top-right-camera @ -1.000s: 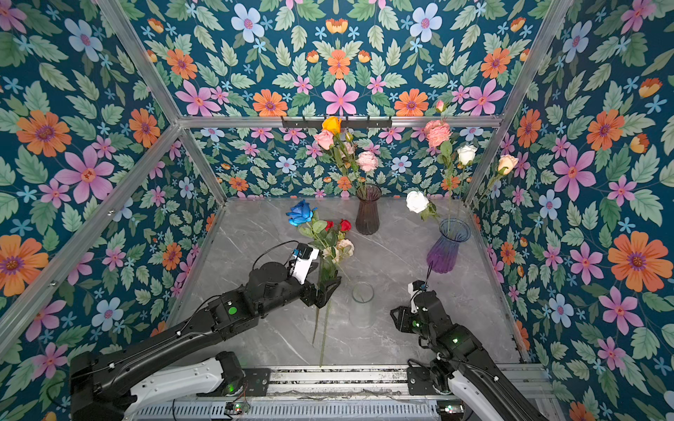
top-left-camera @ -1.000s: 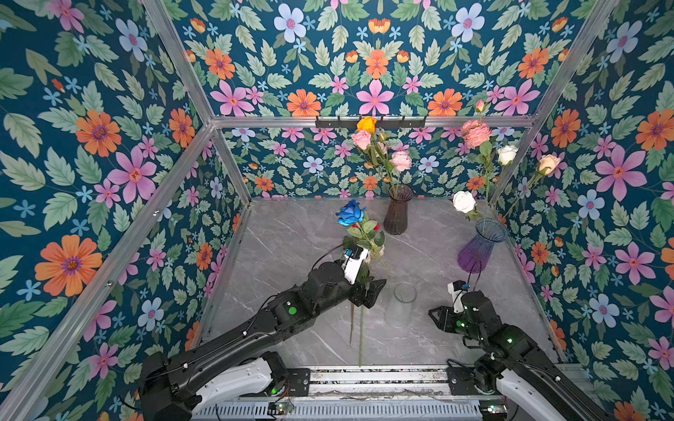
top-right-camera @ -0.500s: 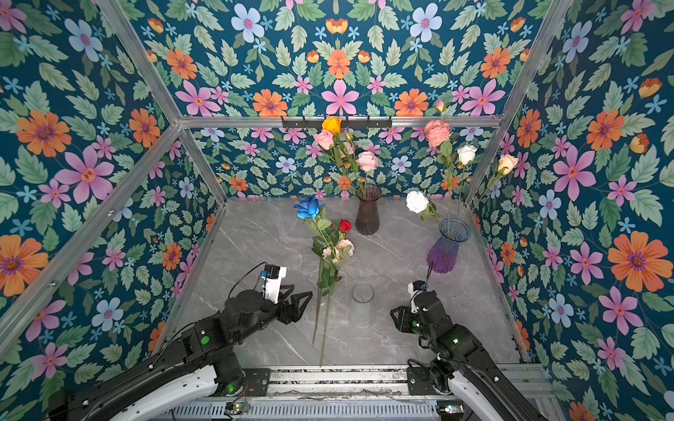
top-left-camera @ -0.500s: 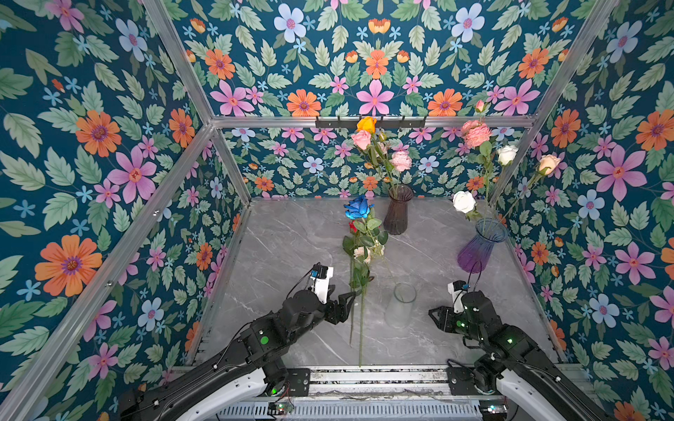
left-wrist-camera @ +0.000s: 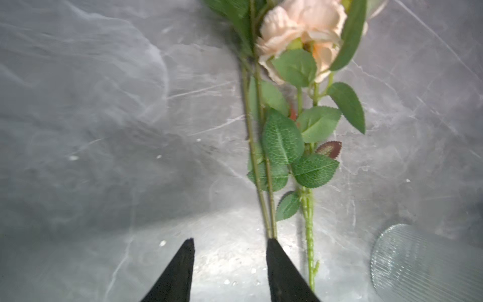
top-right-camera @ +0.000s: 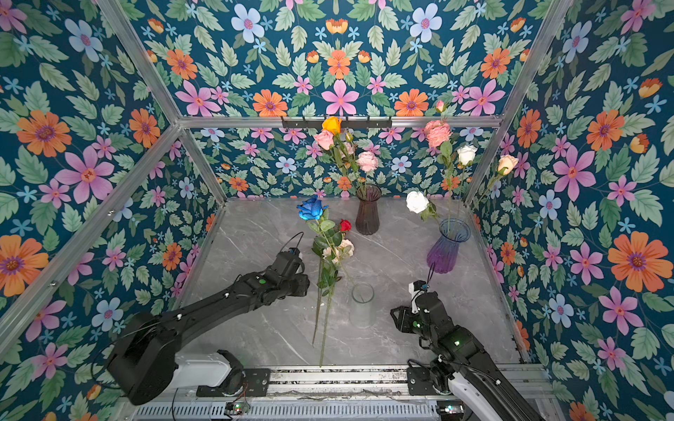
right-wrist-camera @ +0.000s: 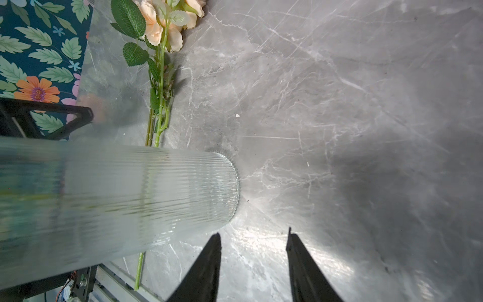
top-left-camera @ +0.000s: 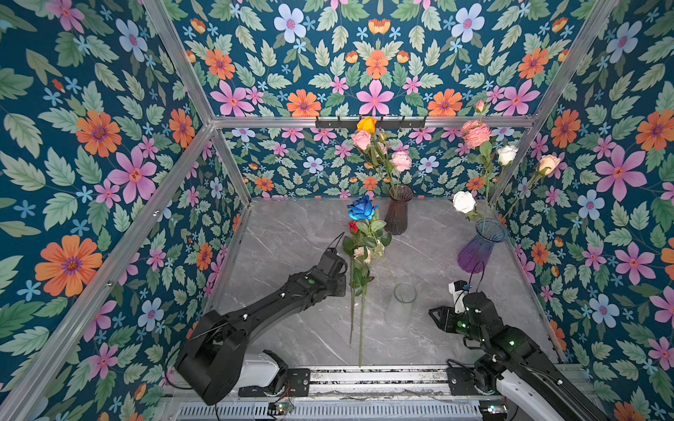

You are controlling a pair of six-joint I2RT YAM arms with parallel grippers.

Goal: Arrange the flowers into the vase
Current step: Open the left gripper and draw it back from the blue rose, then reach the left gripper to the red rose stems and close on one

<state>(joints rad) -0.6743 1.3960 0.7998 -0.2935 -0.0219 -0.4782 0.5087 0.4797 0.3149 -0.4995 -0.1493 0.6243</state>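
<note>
Two left gripper [left-wrist-camera: 230, 243] jaws sit partway apart w/ nothing btwn them, one tip right at the stems of the loose flowers [left-wrist-camera: 282, 136]. Right gripper [right-wrist-camera: 253, 235] jaws also gapped & empty, near the clear ribbed vase [top-left-camera: 400, 306], at its 4 o'clock in both top views. Flowers lie flat on the marble table [top-left-camera: 291, 237] at that vase's 9 o'clock, red bud [top-left-camera: 361, 208] head toward 12.

A red bud [top-left-camera: 353, 226] and a peach bloom [top-left-camera: 361, 252] lie long-stemmed on the grey table [top-left-camera: 291, 237], just beside the upright, clear ribbed vase [top-left-camera: 398, 313] holding a blue rose.
</note>
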